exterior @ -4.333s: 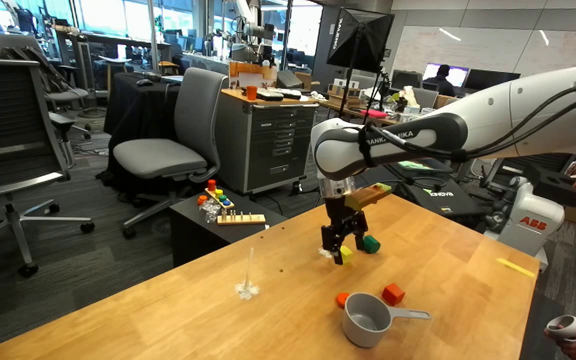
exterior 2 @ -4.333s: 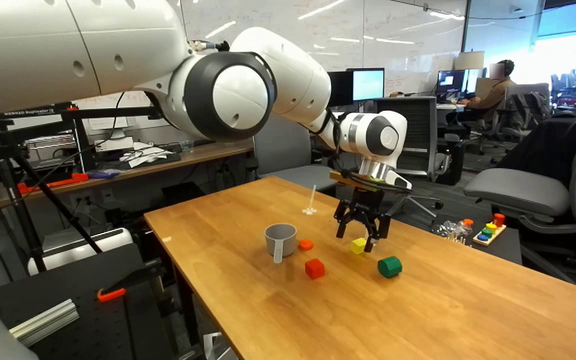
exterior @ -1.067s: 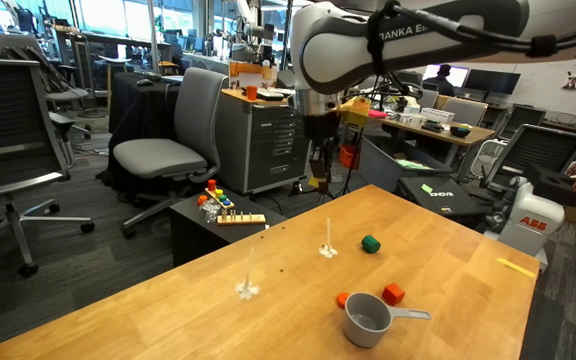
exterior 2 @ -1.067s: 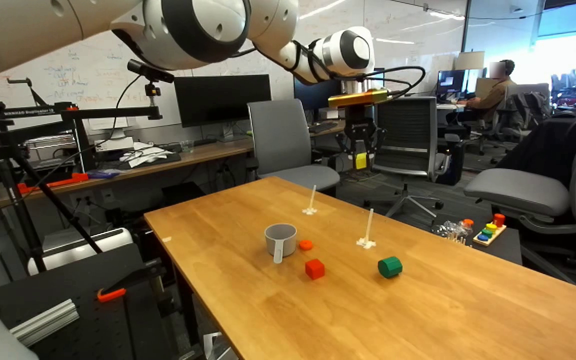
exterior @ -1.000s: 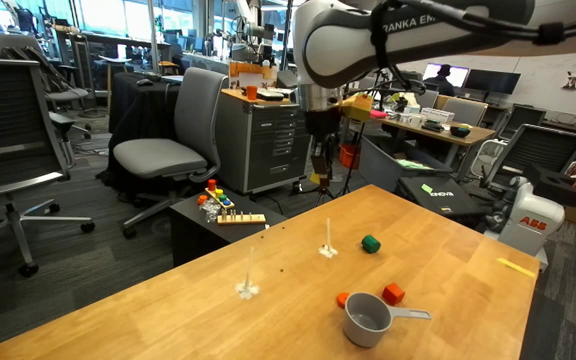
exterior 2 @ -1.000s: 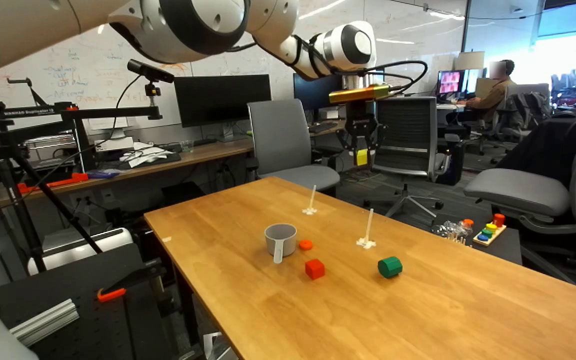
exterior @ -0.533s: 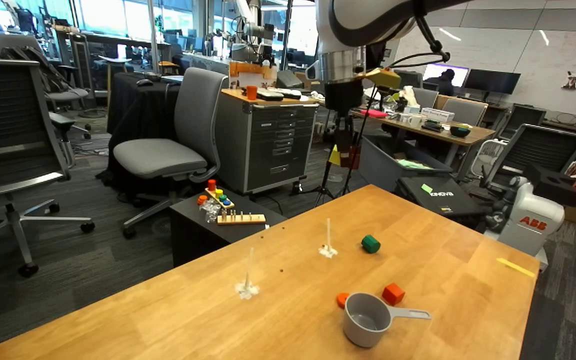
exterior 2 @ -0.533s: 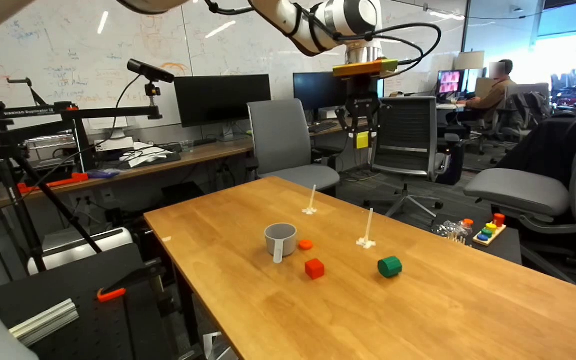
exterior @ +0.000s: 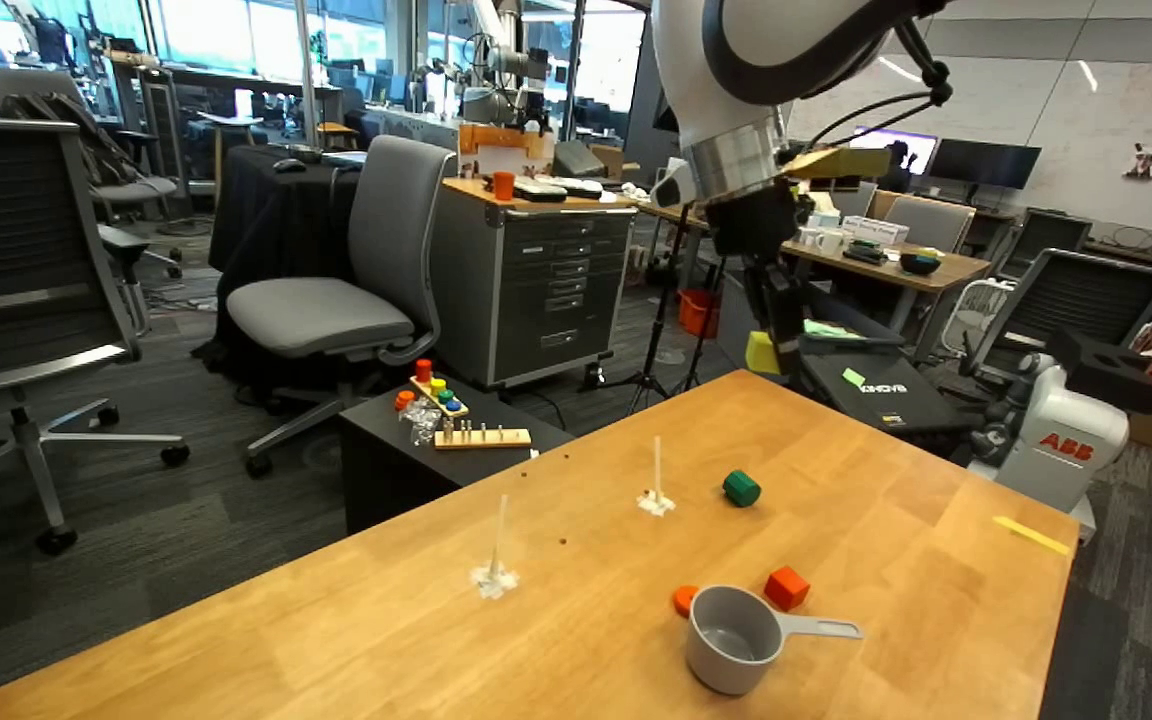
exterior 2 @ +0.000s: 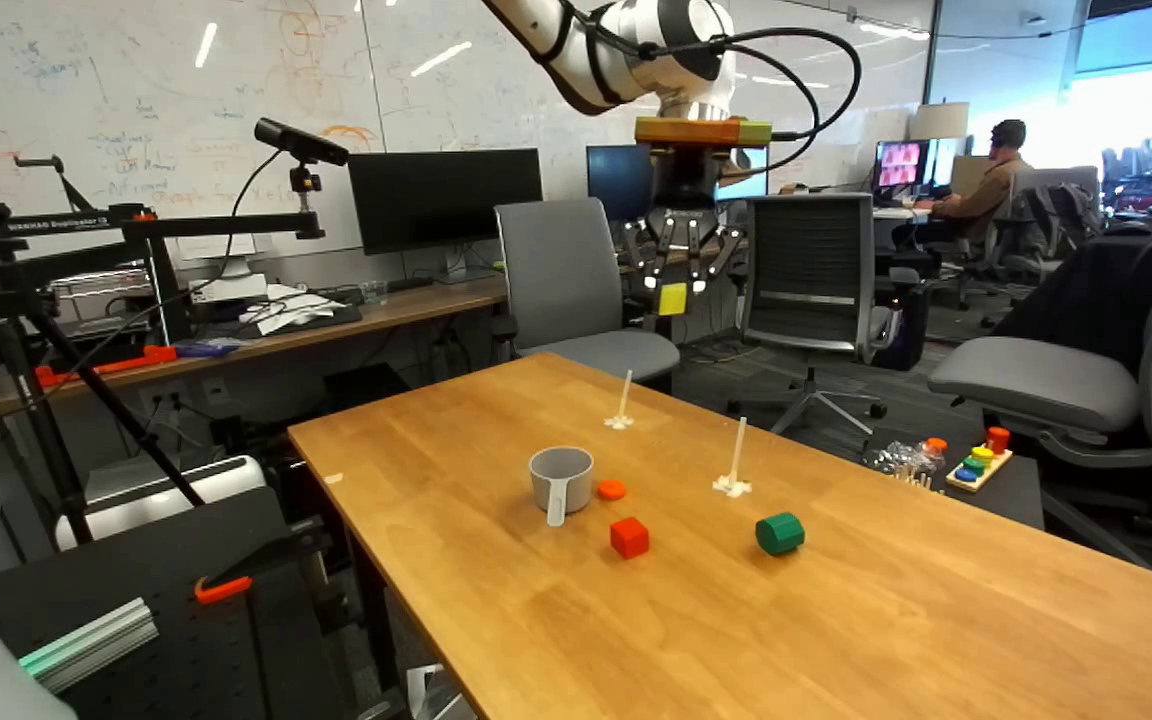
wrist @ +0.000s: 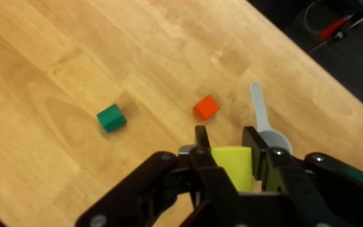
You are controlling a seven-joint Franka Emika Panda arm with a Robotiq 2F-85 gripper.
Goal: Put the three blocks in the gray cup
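Observation:
The yellow block (wrist: 236, 168) is pinched between the fingers of my gripper (wrist: 225, 130), which is shut on it. In both exterior views the gripper (exterior 2: 674, 285) is high over the far part of the table, its lower end tilted in an exterior view, with the yellow block (exterior: 760, 353) at its tips. On the wood lie the green block (exterior 2: 780, 534) and the red block (exterior 2: 629, 538). The gray cup (exterior 2: 562, 488) stands upright beside the red block (exterior: 787, 588); no block shows inside it. In the wrist view the right finger partly covers the cup (wrist: 281, 141).
An orange disc (exterior 2: 611, 490) lies against or close beside the cup. Two thin white sticks (exterior: 657, 468) stand upright from the table (exterior: 576, 640). A low black stand (exterior: 386, 500) with peg toys is beyond the table's edge.
Several seconds ago the gripper stood open around the yellow block on the table; now it holds it high. Over the last second it rose, shifted sideways and tilted. Cup and other blocks stayed put.

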